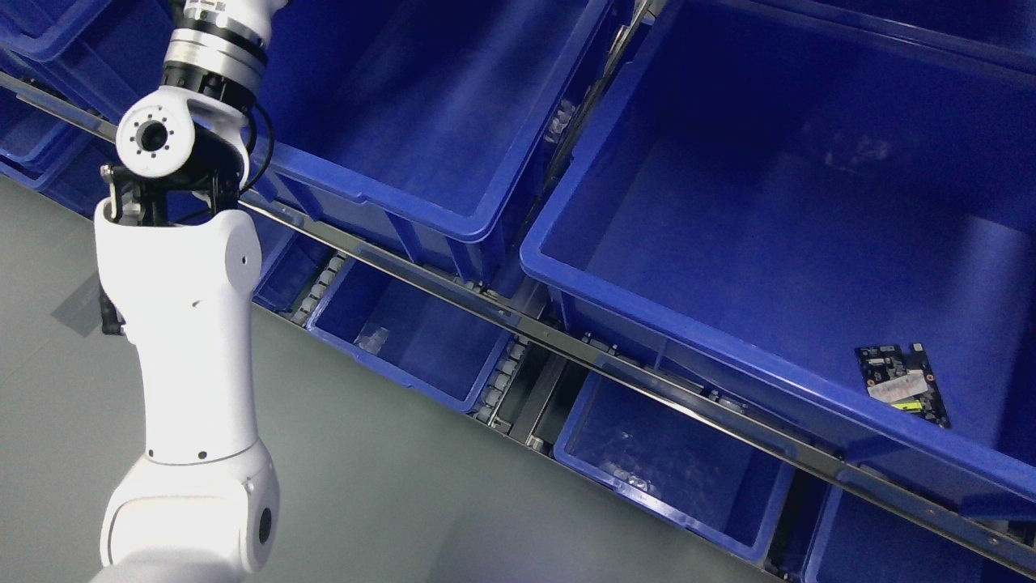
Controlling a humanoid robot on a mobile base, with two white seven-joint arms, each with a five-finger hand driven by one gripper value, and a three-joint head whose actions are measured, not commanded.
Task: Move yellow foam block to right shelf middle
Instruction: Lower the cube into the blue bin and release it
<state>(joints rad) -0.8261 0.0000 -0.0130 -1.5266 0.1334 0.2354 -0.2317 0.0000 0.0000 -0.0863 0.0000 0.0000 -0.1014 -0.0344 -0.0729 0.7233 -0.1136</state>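
Yellow foam block: not in view among the blue bins point(728, 243) of the shelf; presumed light, soft, compressible, best held across opposite flat faces; left arm point(190, 340) exits frame top, robot hand unseen, state undeterminable.

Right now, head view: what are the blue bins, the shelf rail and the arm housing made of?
Blue bins: look like molded plastic, with a semi-gloss sheen and thick rolled rims.
Shelf rail: probably metal, silvery and reflective along its edge.
Left arm housing: smooth white shell, likely glossy plastic or painted metal, I can't tell which; the ring above it looks like bare machined metal.
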